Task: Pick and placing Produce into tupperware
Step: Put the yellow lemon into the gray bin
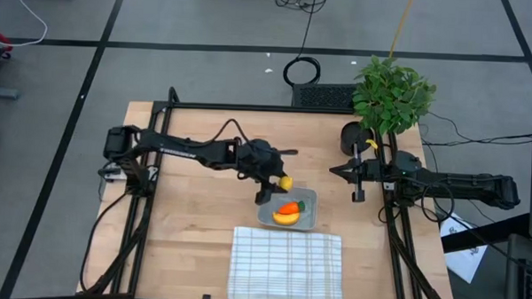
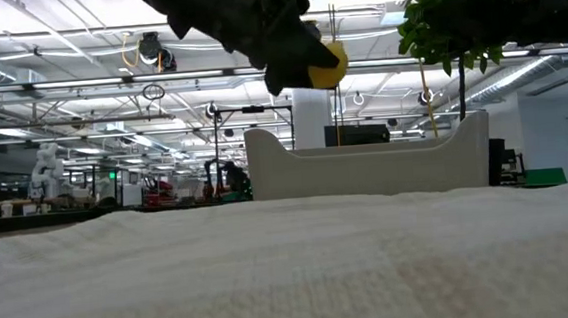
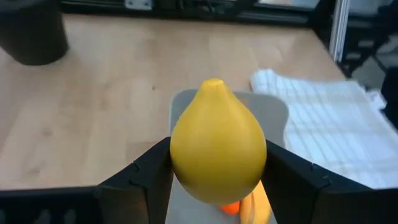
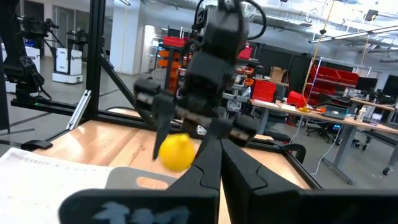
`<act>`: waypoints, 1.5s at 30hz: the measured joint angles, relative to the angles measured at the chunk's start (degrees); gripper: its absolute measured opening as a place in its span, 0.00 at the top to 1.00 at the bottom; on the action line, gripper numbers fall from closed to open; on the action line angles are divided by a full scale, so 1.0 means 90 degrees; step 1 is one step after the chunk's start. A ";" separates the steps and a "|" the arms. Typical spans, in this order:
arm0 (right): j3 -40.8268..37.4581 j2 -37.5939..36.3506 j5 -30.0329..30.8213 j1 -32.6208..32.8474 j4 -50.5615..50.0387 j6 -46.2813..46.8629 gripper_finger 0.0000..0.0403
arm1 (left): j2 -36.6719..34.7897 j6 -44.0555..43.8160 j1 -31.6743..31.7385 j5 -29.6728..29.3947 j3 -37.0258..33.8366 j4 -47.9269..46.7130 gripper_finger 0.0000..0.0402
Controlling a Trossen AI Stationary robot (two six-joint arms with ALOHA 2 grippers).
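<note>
My left gripper (image 1: 278, 183) hangs above the far left part of the translucent grey tupperware (image 1: 306, 221), shut on the small yellow lemon piece (image 1: 285, 181). Inside the tub lie the orange carrot (image 1: 288, 207) and the yellow banana (image 1: 286, 219). In the left wrist view the lemon (image 3: 217, 143) fills the middle, with the tub (image 3: 273, 109) under it, and the carrot (image 3: 231, 208) and banana (image 3: 258, 205) peeking out below. In the low view the lemon (image 2: 325, 64) is well above the tub wall (image 2: 364, 158). My right gripper (image 1: 334, 170) waits shut, right of the tub. My left gripper pinches the lemon's wide belly (image 3: 180, 155) between its two fingers (image 3: 152, 171), one on each side, its pointed tip (image 3: 213, 83) facing away from the wrist. The fingers come slanting down from the table's left. The lemon is lifted clear, above the tub.
A white checked cloth (image 1: 286, 266) lies on the near side of the tub, reaching the near table edge. A leafy potted plant (image 1: 392, 92) and a black pot (image 1: 352, 135) stand at the far right. Bare wood lies left of the tub (image 1: 193, 218).
</note>
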 joint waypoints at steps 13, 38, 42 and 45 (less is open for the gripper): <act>0.0000 0.0012 0.0000 0.0000 0.0002 0.0000 1.00 | 0.0647 0.0816 -0.0398 -0.0023 0.0000 -0.0047 0.48; 0.0000 0.0053 0.0000 0.0000 0.0009 0.0022 1.00 | 0.0759 -0.0144 -0.0584 -0.1423 0.2052 -0.3288 0.48; 0.0000 0.0053 0.0000 0.0000 0.0007 0.0022 1.00 | 0.0846 -0.0098 -0.0652 -0.1410 0.2050 -0.3322 0.48; 0.0000 0.0053 0.0001 0.0000 0.0007 0.0022 1.00 | 0.1038 0.0006 -0.0771 -0.1272 0.2046 -0.3391 0.48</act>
